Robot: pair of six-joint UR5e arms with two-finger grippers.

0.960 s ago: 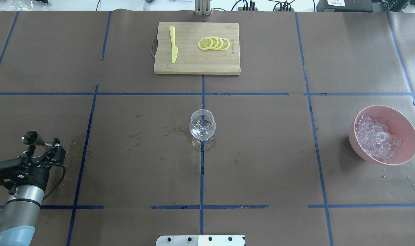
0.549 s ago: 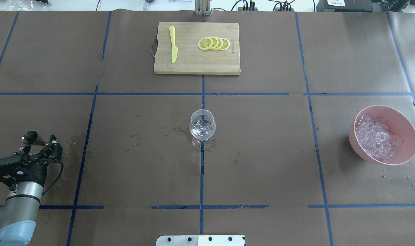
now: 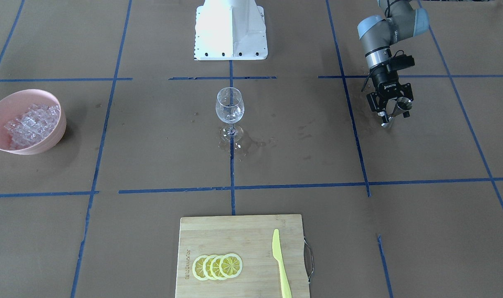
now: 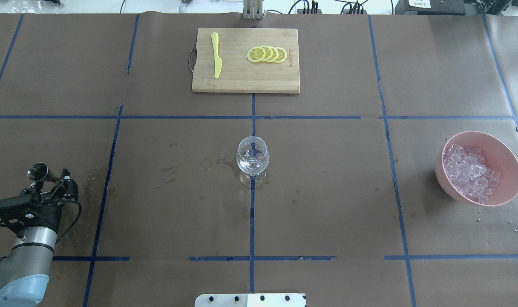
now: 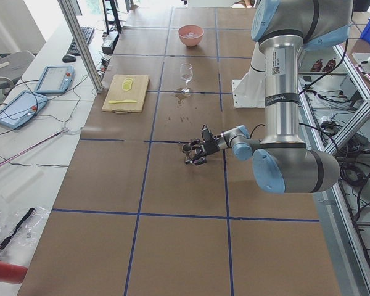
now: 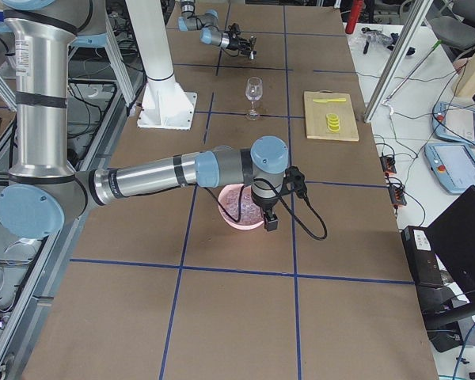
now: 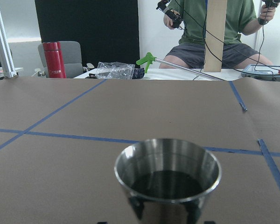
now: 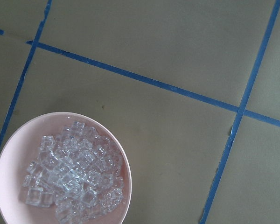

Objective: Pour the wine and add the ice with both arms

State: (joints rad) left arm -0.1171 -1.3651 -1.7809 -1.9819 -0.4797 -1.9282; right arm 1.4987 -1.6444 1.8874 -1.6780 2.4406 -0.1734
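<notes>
My left gripper point(image 4: 58, 183) is closing on a steel jigger point(image 4: 38, 172) at the table's near left. They also show in the front view, the gripper point(image 3: 390, 112) and the jigger point(image 3: 397, 110). The jigger's cup point(image 7: 168, 173) fills the left wrist view, upright, and its inside looks dark. A clear wine glass point(image 4: 252, 157) stands at the table's centre. The ice point(image 4: 470, 172) is heaped in a pink bowl point(image 4: 509, 158) at the right. The right arm point(image 6: 267, 186) hangs over the bowl, and its wrist view looks down on the ice point(image 8: 74, 172). Its gripper is open.
A wooden cutting board point(image 4: 245, 81) at the far middle holds lemon slices point(image 4: 266, 54) and a yellow knife point(image 4: 216, 55). Wet spots point(image 4: 218, 161) lie left of the glass. The white base point(image 3: 231, 29) stands at the near edge. A seated person point(image 7: 210, 32) is beyond the table.
My left wrist has shifted slightly to the right. The jigger has stayed in nearly the same spot. The glass and bowl have not moved.
</notes>
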